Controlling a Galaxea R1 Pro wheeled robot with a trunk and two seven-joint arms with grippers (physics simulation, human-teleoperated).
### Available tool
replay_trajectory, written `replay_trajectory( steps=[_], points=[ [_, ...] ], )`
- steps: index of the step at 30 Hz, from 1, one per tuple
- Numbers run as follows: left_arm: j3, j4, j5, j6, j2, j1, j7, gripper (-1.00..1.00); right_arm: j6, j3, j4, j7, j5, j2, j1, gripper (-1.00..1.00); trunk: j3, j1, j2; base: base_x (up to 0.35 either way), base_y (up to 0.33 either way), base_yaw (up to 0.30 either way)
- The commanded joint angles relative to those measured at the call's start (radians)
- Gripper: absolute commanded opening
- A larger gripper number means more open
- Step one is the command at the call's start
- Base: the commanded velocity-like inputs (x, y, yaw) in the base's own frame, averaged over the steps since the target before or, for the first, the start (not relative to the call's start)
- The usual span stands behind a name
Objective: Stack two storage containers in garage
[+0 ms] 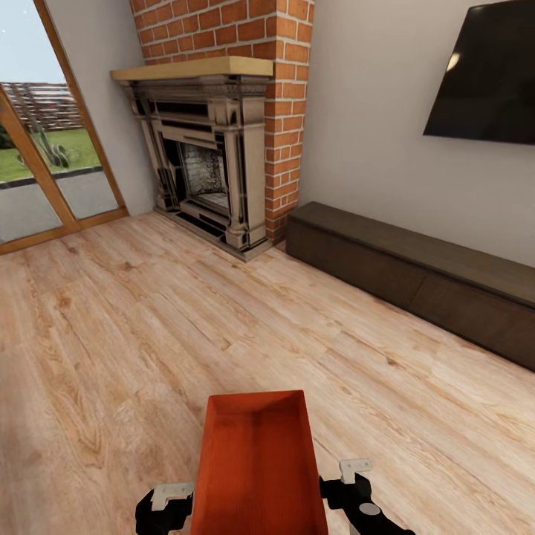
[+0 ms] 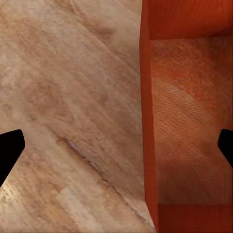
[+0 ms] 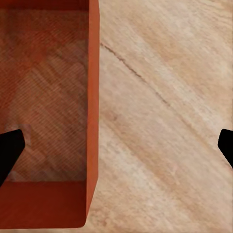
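Flanking the storage container (image 1: 258, 464) — both arms

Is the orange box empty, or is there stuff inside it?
Empty. The orange storage container has no lid, and both wrist views look straight down onto its bare ribbed bottom, with nothing lying in it.

A tall red-brick chimney (image 1: 260, 44) rises at the far wall, and everything else sits around it. Set against its front is an ornate grey stone fireplace (image 1: 204, 160) topped by a pale wooden mantel shelf (image 1: 193, 70). Just beside the chimney's base runs a long low dark-brown wooden cabinet (image 1: 416, 279); above that cabinet hangs a flat black wall television (image 1: 487, 70). On the chimney's other side stands a wood-framed glass door (image 1: 52, 148) showing green lawn outside.
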Motion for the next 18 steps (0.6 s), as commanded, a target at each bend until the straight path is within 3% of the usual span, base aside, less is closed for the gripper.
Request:
replay_trajectory(
  steps=[1, 12, 18],
  points=[
    [0.004, 0.001, -0.006, -0.003, -0.001, -0.001, 0.002, 1.00, -0.002, 0.008, 0.001, -0.008, 0.002, 0.000, 0.000, 1.00, -0.004, 0.004, -0.008, 0.000, 0.000, 0.000],
    [0.004, 0.001, -0.006, -0.003, -0.001, -0.001, 0.002, 1.00, -0.002, 0.008, 0.001, -0.008, 0.002, 0.000, 0.000, 1.00, -0.038, 0.046, -0.085, 0.000, 0.000, 0.000],
    [0.004, 0.001, -0.006, -0.003, -0.001, -0.001, 0.002, 1.00, -0.002, 0.008, 0.001, -0.008, 0.002, 0.000, -0.001, 1.00, -0.038, 0.046, -0.085, 0.000, 0.000, 0.000]
  ],
)
